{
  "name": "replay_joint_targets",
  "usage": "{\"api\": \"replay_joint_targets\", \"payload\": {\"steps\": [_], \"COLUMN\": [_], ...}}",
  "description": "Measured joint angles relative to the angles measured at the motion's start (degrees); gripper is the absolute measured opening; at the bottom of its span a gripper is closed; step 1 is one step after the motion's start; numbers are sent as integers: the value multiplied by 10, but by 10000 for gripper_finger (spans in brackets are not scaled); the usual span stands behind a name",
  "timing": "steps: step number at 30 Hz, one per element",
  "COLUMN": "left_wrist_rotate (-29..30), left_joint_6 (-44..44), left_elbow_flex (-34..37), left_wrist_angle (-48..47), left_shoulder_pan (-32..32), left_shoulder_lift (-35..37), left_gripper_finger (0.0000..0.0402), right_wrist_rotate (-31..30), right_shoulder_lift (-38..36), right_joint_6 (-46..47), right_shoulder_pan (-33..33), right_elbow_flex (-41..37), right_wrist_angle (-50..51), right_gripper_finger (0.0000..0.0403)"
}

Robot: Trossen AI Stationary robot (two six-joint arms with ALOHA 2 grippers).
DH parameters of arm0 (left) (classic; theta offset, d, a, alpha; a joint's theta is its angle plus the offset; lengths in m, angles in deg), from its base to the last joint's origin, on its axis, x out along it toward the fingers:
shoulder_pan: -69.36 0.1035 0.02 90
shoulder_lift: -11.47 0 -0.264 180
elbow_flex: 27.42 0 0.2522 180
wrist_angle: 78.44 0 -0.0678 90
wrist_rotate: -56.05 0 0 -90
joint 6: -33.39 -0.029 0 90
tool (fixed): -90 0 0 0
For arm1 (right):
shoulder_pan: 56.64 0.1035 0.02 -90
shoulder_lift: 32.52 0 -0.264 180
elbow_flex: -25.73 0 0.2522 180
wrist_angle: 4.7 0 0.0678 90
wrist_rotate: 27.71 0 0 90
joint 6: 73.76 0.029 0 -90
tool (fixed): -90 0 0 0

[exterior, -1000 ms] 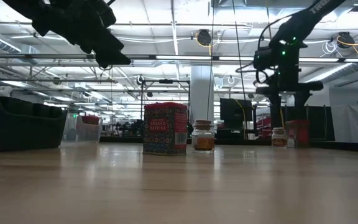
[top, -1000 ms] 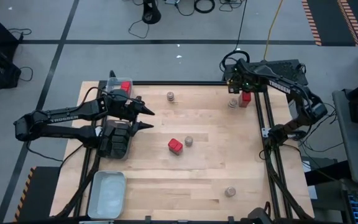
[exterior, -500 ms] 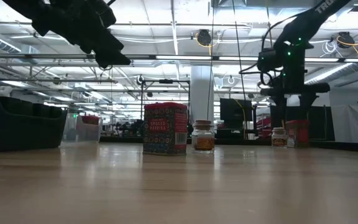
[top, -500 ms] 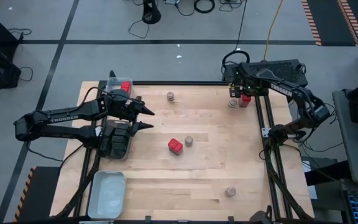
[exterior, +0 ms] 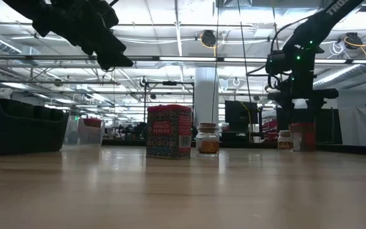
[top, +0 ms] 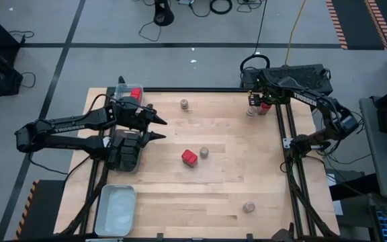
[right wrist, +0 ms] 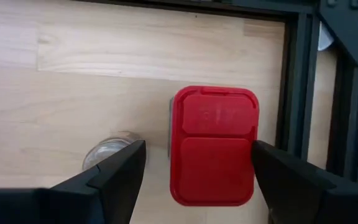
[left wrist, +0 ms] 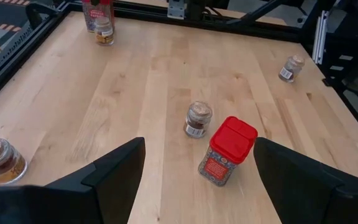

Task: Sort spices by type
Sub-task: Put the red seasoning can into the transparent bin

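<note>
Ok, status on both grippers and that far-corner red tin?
Right gripper open, above the red tin, not gripping. Left gripper open, hovering off the table's left side. Round jar right beside the tin, close to one finger.

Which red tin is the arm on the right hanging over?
Look at the table's far right corner, beside the black rail. The right gripper hangs open above a red tin there. A small round jar stands next to it, but this tin is boxy with a flat red lid.
</note>
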Motion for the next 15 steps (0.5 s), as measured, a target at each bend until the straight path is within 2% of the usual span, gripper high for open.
{"api": "replay_joint_targets", "payload": {"steps": [15], "left_wrist_rotate": [4], "left_joint_6": [4], "left_elbow_flex": [0], "left_wrist_angle": [10], "left_shoulder_pan": [0], "left_shoulder_lift": [0], "left_gripper_finger": [306], "right_wrist_rotate": [-7], "right_shoulder_lift": [-31], "right_joint_6": [-3], "right_shoulder_pan": [0], "right_elbow_flex": [-1], "right_wrist_angle": [25], "right_gripper_finger": [274]}}
